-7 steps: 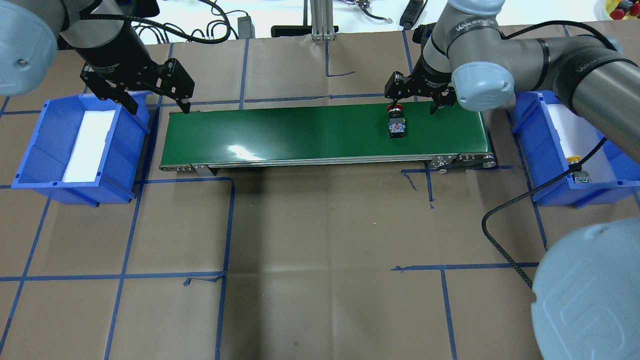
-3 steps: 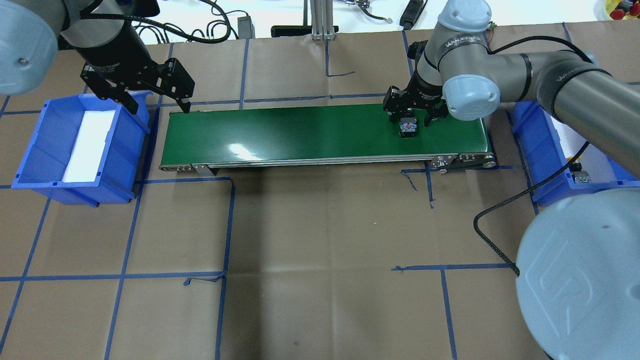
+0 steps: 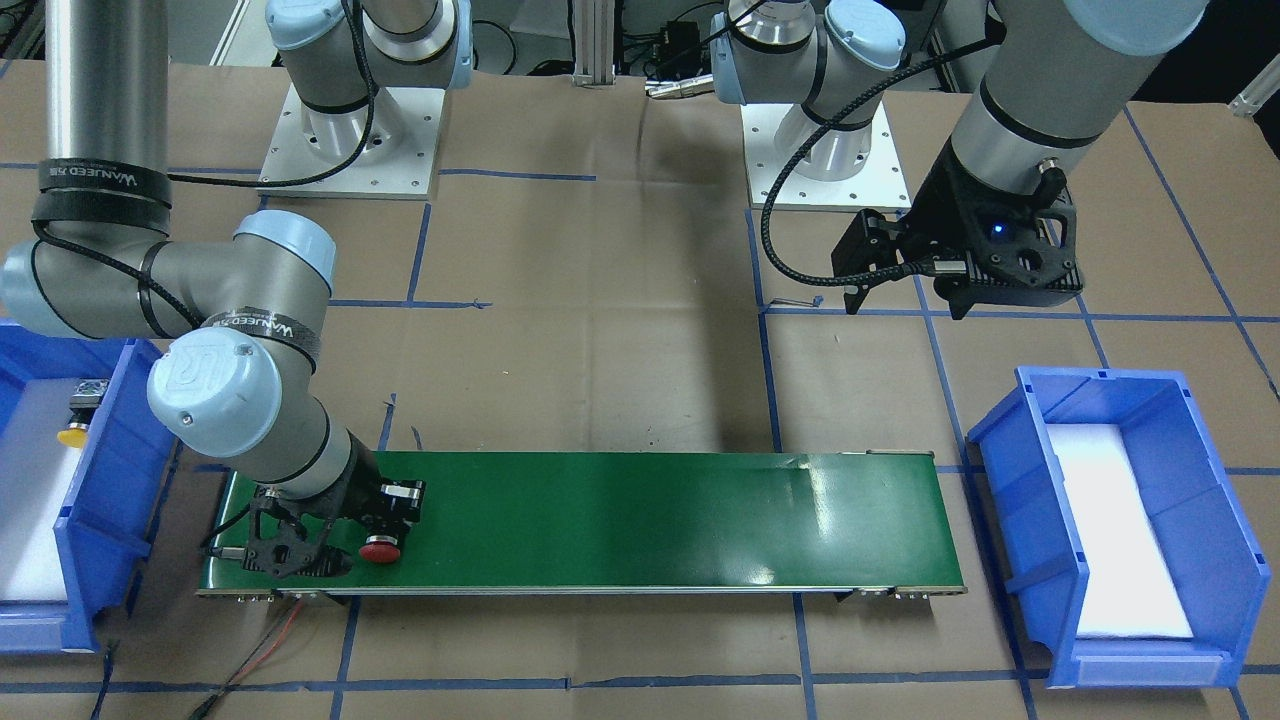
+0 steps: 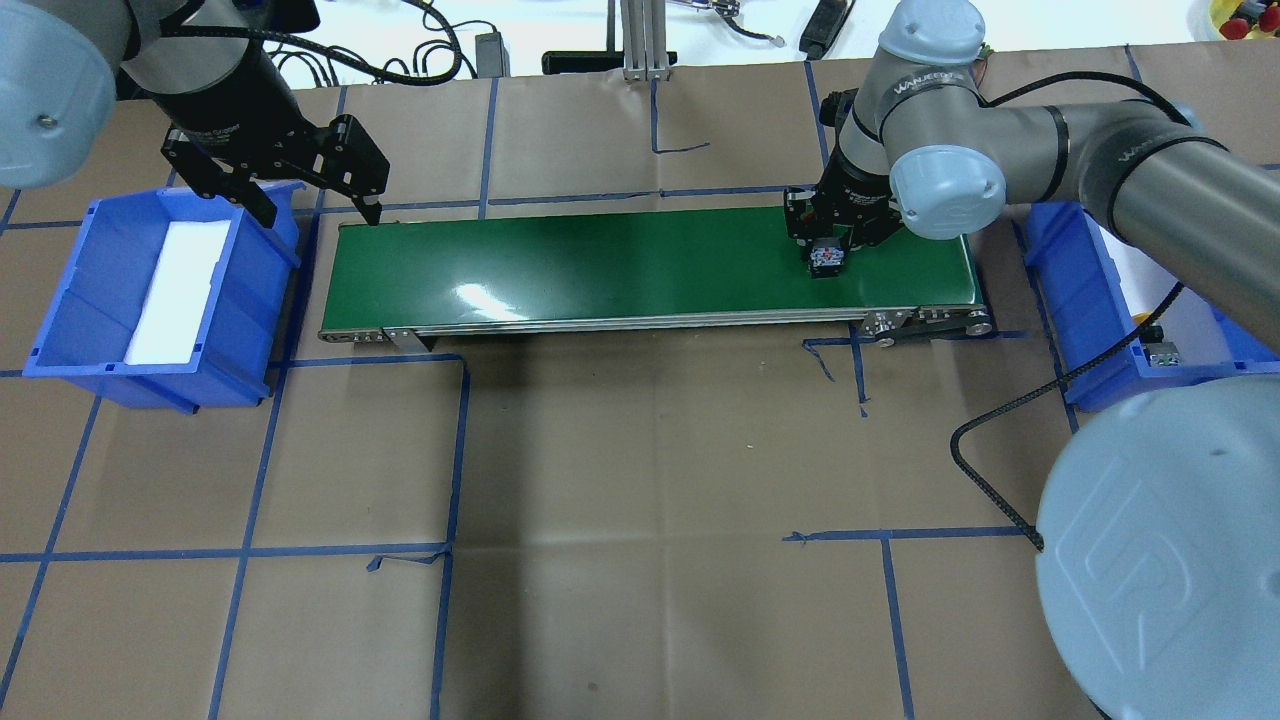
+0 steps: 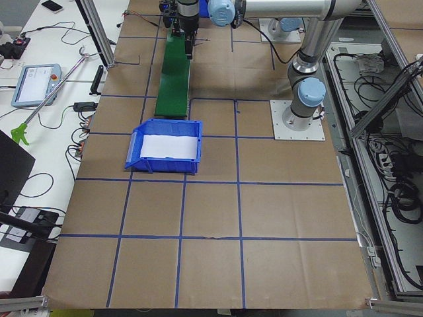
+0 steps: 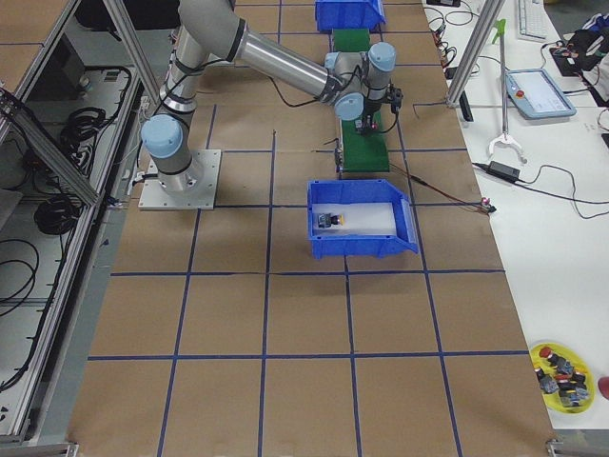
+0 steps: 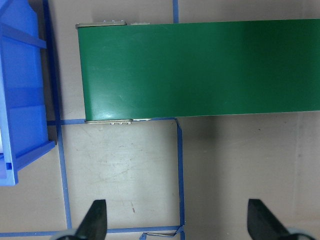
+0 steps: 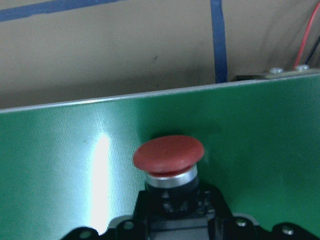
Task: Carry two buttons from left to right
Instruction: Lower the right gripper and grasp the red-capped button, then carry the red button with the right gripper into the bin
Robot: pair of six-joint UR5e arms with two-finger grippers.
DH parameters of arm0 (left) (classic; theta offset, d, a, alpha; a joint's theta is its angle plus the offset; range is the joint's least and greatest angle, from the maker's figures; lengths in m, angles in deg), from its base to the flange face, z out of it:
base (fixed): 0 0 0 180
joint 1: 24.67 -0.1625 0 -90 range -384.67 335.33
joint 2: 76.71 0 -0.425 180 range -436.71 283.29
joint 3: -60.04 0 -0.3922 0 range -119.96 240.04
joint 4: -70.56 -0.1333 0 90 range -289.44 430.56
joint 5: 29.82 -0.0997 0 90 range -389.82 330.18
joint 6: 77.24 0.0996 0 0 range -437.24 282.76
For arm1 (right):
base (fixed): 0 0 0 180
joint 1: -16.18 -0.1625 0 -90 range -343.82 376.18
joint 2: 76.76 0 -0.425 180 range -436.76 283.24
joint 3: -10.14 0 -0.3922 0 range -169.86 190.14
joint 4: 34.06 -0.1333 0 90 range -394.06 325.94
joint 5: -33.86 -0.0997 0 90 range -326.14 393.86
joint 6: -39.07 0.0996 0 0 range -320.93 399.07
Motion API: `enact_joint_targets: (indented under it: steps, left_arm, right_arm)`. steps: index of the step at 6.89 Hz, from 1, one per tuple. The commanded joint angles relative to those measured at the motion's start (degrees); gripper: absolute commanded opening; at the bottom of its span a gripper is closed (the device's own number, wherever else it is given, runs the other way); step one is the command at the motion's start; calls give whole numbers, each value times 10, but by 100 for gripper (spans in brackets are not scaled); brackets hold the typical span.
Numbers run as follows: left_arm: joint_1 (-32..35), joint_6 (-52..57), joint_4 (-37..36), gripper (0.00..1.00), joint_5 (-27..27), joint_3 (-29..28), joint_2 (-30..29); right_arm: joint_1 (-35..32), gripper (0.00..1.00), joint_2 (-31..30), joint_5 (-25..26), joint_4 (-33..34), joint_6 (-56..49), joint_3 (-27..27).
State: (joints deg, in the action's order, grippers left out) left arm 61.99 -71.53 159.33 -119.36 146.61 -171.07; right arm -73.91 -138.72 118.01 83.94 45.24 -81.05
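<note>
The red-capped button (image 4: 826,258) lies on its side at the right end of the green conveyor belt (image 4: 600,265). My right gripper (image 4: 826,243) is closing on its black barrel, low at the belt. The right wrist view shows the red cap (image 8: 169,152) sticking out ahead of the fingers (image 8: 220,217). From the front its cap (image 3: 381,549) points across the belt beside the right gripper (image 3: 335,540). The yellow-capped button (image 4: 1158,345) lies in the right blue bin (image 4: 1060,260); it also shows in the front view (image 3: 75,425). My left gripper (image 4: 318,213) is open and empty above the belt's left end.
The left blue bin (image 4: 60,330) with a white liner stands left of the belt. The right bin's near wall (image 3: 100,470) stands close beside the right gripper. Blue tape lines cross the brown table. A black cable (image 4: 1000,470) loops from the right arm.
The red button moved right along the belt. My right gripper came down over it and its fingers began closing on the barrel. The left arm has not moved.
</note>
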Motion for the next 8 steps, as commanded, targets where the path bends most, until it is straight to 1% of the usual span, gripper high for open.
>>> enact_joint_targets:
  steps: [1, 2, 3, 4, 5, 6, 7, 8]
  left_arm:
    - [0, 0, 0, 100, 1, 0, 0]
    - [0, 0, 0, 100, 1, -1, 0]
    - [0, 0, 0, 100, 1, 0, 0]
    - [0, 0, 0, 100, 1, -1, 0]
    - [0, 0, 0, 100, 1, -1, 0]
    - [0, 0, 0, 100, 1, -2, -1]
    - [0, 0, 0, 100, 1, -2, -1]
    - [0, -2, 0, 100, 1, -3, -2]
  right_arm:
    - [22, 5, -32, 56, -19, -44, 8]
    - [48, 5, -66, 58, -38, -66, 9]
    - [87, 6, -96, 55, -76, -90, 28]
    - [129, 7, -105, 56, -135, -105, 73]
    - [171, 7, -102, 57, -185, -183, 125]
    - [206, 7, -93, 58, -187, -258, 145]
    - [238, 6, -84, 59, -182, -319, 146]
    - [257, 6, -65, 57, -178, -358, 145]
